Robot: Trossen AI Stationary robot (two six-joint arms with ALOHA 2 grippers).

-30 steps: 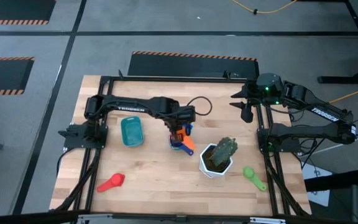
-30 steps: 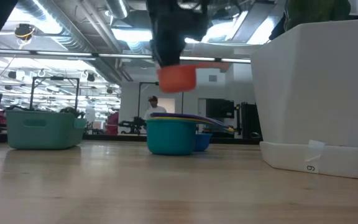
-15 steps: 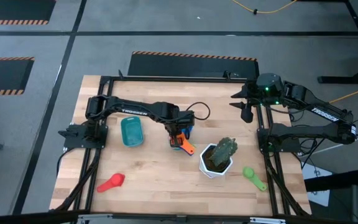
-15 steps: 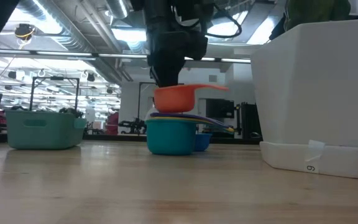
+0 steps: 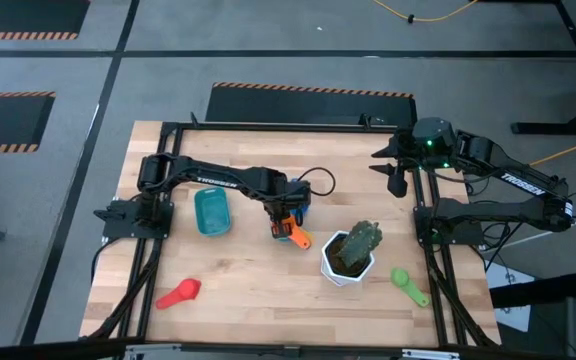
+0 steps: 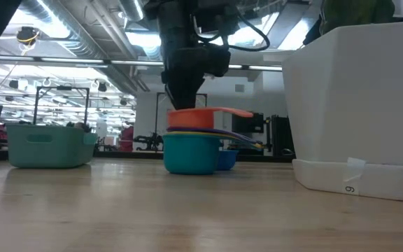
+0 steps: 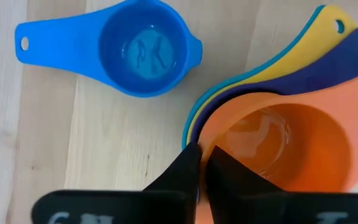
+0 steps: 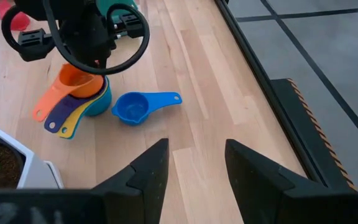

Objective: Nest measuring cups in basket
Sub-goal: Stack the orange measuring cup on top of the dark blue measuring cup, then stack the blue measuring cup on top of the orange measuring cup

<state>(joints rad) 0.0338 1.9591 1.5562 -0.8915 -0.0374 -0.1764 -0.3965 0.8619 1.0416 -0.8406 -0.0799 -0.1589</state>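
Down comes the orange cup (image 6: 193,117), lowered from mid-air and now nested on the stack of cups (image 6: 194,150) mid-tabletop (image 5: 258,290), left pincer (image 7: 201,163) pinching its rim. Teal basket (image 5: 211,211) sits just beside, empty. Right pincer (image 8: 194,158) waits spread at the back edge.

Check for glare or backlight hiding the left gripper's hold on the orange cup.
Low view: ceiling lights behind turn the left gripper into a silhouette over the orange plastic measuring cup. Left wrist view: glare spots inside that cup and the blue plastic measuring cup; fingers shut on the orange rim show plainly. Right wrist view, past the waiting right gripper: no glare on the stack.
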